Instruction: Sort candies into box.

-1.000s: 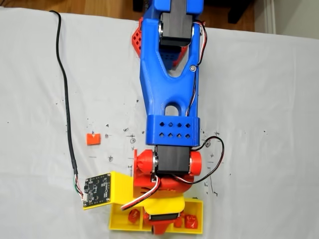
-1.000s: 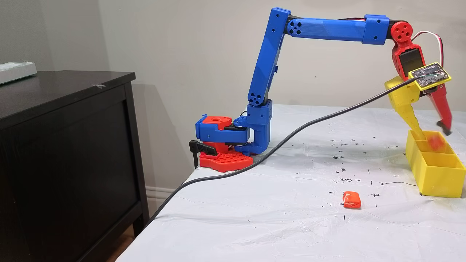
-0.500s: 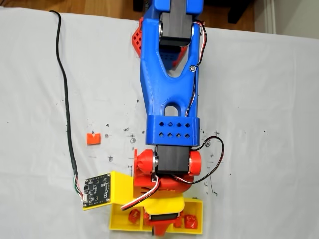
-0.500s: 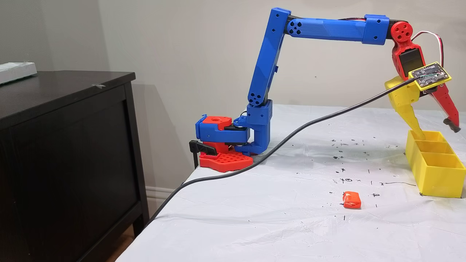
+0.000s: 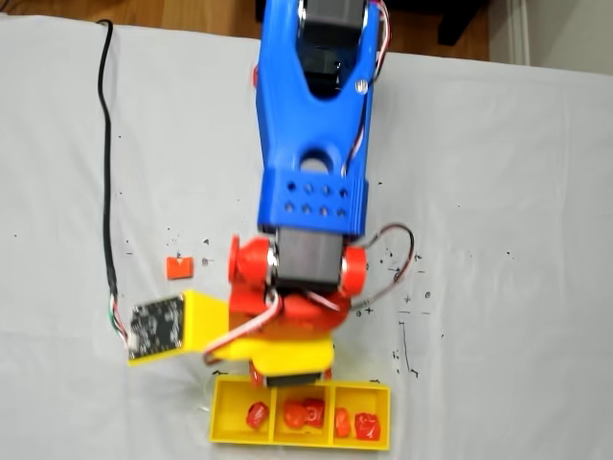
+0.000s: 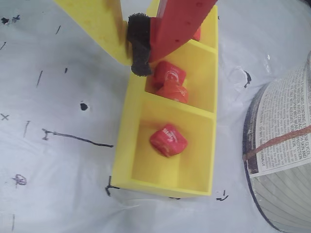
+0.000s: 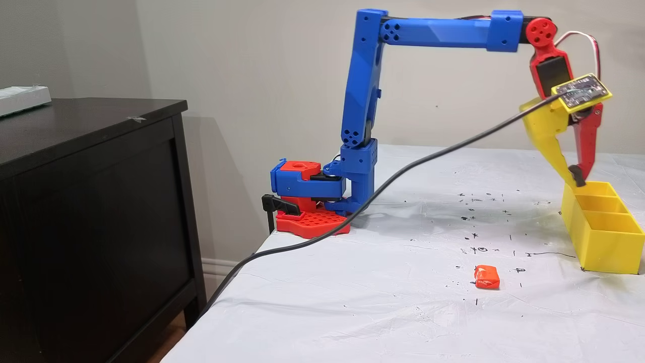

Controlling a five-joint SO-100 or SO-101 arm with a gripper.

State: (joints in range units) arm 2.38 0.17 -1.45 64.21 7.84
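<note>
The yellow box (image 6: 127, 131) has three compartments. One red candy (image 6: 168, 140) lies in the near compartment, and two more candies (image 6: 170, 77) sit side by side in the middle one. From above, the box (image 5: 219, 419) holds several candies (image 5: 366, 425). One orange candy (image 7: 487, 277) lies alone on the sheet to the left of the box (image 7: 604, 243), and a fixed view shows the same orange candy (image 5: 178, 266) from above. My gripper (image 7: 575, 178) hangs just above the box's far end. Its yellow and red fingers are shut with nothing between them. In the wrist view the gripper (image 6: 133, 59) sits over the box's left wall.
A black cable (image 7: 403, 174) runs from the circuit board (image 5: 156, 326) on my wrist across the sheet and off the table's edge. A round paper-covered object (image 6: 286, 145) stands close beside the box. The arm's base (image 7: 310, 201) is at the back. A dark cabinet (image 7: 90, 201) is on the left.
A candy fell from the open gripper into the box. Since then the fingers have shut, and the arm has risen and pulled back a little toward its base.
</note>
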